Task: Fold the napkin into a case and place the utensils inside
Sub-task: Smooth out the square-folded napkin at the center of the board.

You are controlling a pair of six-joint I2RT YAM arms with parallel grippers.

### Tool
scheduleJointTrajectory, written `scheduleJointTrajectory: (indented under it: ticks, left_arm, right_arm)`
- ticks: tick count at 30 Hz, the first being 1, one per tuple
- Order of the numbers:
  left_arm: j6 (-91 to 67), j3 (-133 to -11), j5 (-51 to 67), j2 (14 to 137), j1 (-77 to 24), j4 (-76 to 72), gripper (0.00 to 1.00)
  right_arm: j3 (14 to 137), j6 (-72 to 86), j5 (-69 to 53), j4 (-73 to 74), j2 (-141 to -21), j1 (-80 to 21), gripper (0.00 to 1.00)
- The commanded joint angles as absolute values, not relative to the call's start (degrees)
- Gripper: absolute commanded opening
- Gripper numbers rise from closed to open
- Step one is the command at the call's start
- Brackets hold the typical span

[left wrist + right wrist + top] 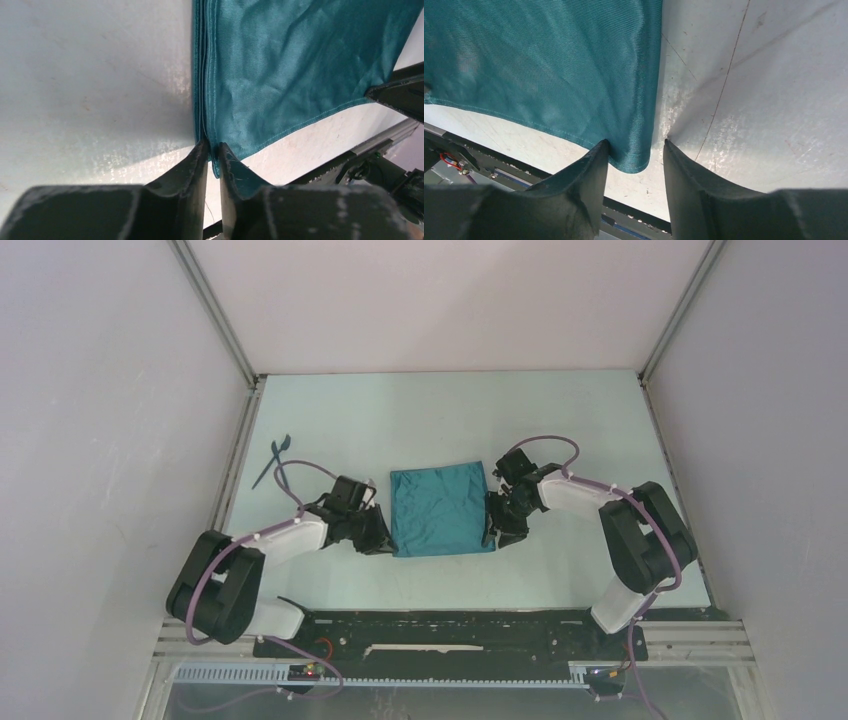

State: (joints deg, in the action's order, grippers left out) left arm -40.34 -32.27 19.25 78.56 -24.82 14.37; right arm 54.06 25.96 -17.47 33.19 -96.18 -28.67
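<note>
The teal napkin [440, 508] lies folded into a rough square at the table's middle, its layered left edge showing in the left wrist view [290, 65]. My left gripper [380, 537] is at its near left corner; the jaws [213, 147] stand a narrow gap apart, astride that corner. At the near right corner sits my right gripper [495, 532], its jaws [636, 144] about half open around the cloth's rounded corner [549, 65]. Two thin dark blue utensils lie crossed at the far left of the table, away from both grippers.
The pale table [560, 420] is boxed in by white walls at the back and on both sides. A black rail [450, 625] carrying the arm bases runs along the near edge, in front of the napkin's near hem, with a strip of table between.
</note>
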Motion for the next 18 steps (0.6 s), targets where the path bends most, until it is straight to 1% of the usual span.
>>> scheduleJointTrajectory:
  ticks: [1,3,5,8,9,10,13,15,16,18]
  left_arm:
    - [-38.80,-34.65,15.65,75.01,-25.14,18.67,0.28]
    - [-38.61,-34.94,15.44,72.81,-25.14,20.16,0.37]
    - [-38.50,-35.15,15.89,70.37,-25.29,21.47,0.44]
    - [-39.22,-34.98,18.07,68.27,-25.93,21.67,0.47]
    - [-39.42,-35.02,18.84,68.65,-26.29,21.40,0.45]
    - [-39.60,-35.06,19.19,69.21,-26.62,21.02,0.42]
    - [-39.83,-34.95,18.99,71.58,-27.32,20.18,0.28]
    - [-40.33,-34.65,20.04,72.16,-27.33,18.90,0.20]
    - [-40.72,-34.62,20.25,71.80,-27.33,18.55,0.18]
    - [-41.24,-35.32,20.29,70.40,-27.41,19.06,0.17]
  right_arm:
    - [54.81,25.93,-17.76,33.19,-96.20,-29.11,0.56]
    - [54.84,25.94,-18.33,33.36,-94.60,-29.45,0.63]
    - [54.78,26.12,-18.66,33.58,-92.55,-29.50,0.66]
    - [54.23,25.89,-19.79,32.93,-92.21,-28.45,0.66]
    - [54.01,25.56,-19.78,32.87,-92.64,-28.19,0.64]
    - [53.82,25.26,-19.59,32.99,-93.15,-27.84,0.62]
    - [53.36,24.90,-19.00,32.66,-93.76,-27.94,0.57]
    - [53.25,24.92,-18.88,32.90,-93.49,-27.93,0.55]
    - [53.26,24.96,-19.00,33.02,-93.00,-27.90,0.55]
    - [53.26,25.16,-19.20,33.41,-91.13,-27.75,0.59]
